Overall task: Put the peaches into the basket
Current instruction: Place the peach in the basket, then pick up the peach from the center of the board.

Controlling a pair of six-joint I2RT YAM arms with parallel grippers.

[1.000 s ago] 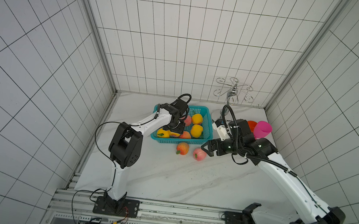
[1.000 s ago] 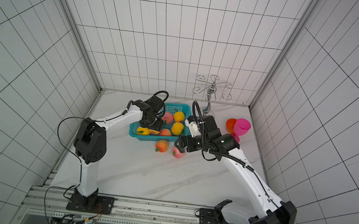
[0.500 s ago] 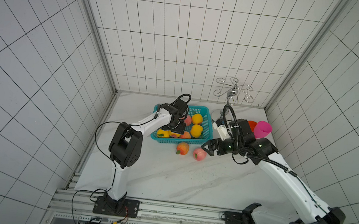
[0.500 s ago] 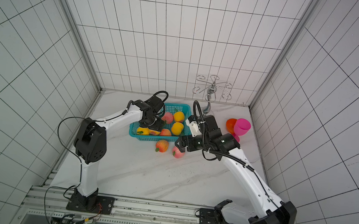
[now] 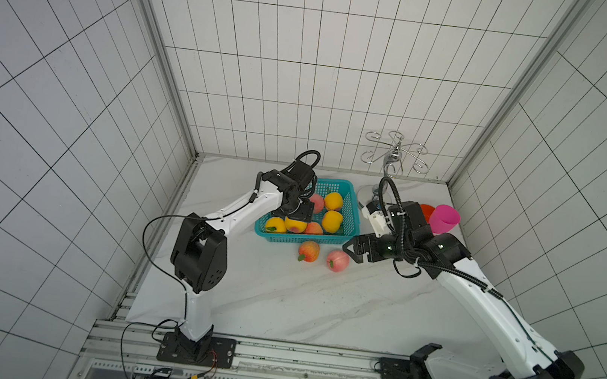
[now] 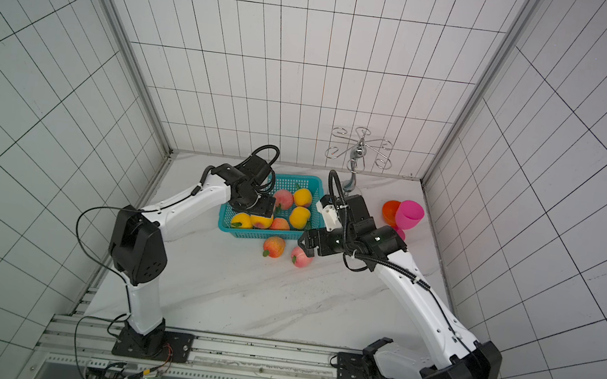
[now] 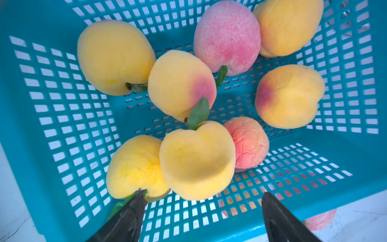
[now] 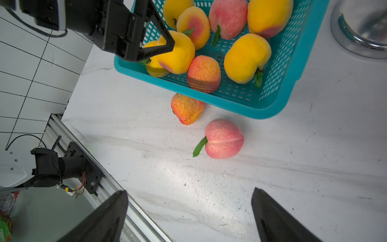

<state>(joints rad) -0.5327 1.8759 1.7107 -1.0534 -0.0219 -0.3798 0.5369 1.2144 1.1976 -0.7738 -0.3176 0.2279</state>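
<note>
The turquoise basket [image 5: 334, 181] [image 6: 295, 177] [image 7: 31, 104] [image 8: 261, 111] holds several yellow and pink peaches. My left gripper [image 5: 302, 214] [image 6: 262, 210] [image 7: 202, 192] hangs open over its near-left corner. A yellow peach [image 5: 294, 224] [image 7: 196, 161] [image 8: 178, 52] rests just below the spread fingers, touching neither. Two peaches lie on the table in front of the basket: a wrinkled orange-pink one [image 5: 309, 250] [image 8: 187, 109] and a pink one [image 5: 338, 260] [image 6: 301, 257] [image 8: 224, 139]. My right gripper [image 5: 349, 252] [image 6: 303, 243] [image 8: 189, 190] is open and empty, just right of the pink one.
A pink goblet [image 5: 444, 219] and an orange goblet [image 5: 426, 210] stand at the back right. A metal hook stand [image 5: 394, 158] with a round base [image 8: 360, 31] is behind the right arm. The mounting rail [image 5: 273, 356] runs along the table's front edge.
My left gripper has opened and the yellow peach now lies free in the basket. The right arm has hardly moved.
</note>
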